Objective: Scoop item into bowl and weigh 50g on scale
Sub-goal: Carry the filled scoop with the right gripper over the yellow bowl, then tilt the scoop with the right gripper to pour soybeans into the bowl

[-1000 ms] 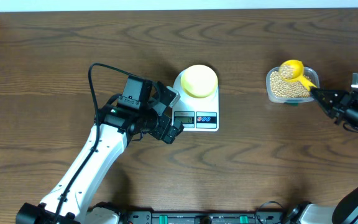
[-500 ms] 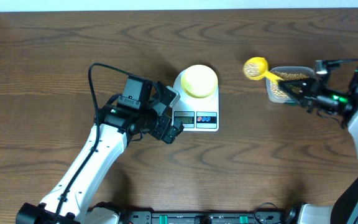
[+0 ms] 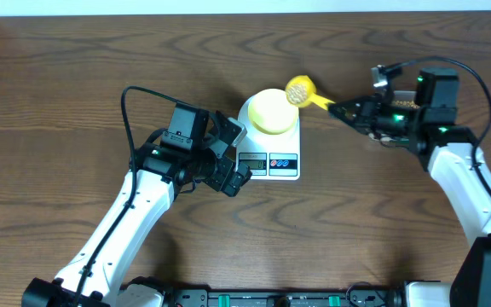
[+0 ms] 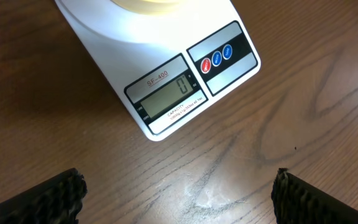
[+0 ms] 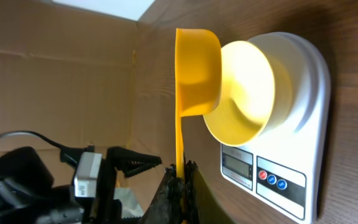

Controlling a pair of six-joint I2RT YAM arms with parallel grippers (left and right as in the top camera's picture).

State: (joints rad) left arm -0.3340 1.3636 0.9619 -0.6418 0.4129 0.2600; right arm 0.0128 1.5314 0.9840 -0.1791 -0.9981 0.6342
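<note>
**Overhead:** The right claw (image 3: pixel 346 110) is pinching the handle of the yellow scoop (image 3: pixel 301 89), jaws pressed together on it. The handle's long axis is running leftward from this claw toward the bowl (image 3: pixel 273 112), which is sitting on the scale (image 3: pixel 290 170). The cup, holding the beans (image 3: pixel 298 88), is hanging just beside the bowl's right rim. The left claw (image 3: pixel 239 154) is standing spread at the scale's front-left corner, holding nothing.

**Left wrist:** The display (image 4: pixel 166 96) is reading zero.

**Right wrist:** The cup is overlapping the bowl's rim; contact cannot be told. Tipping is likely calling for a roll about the handle axis.
</note>
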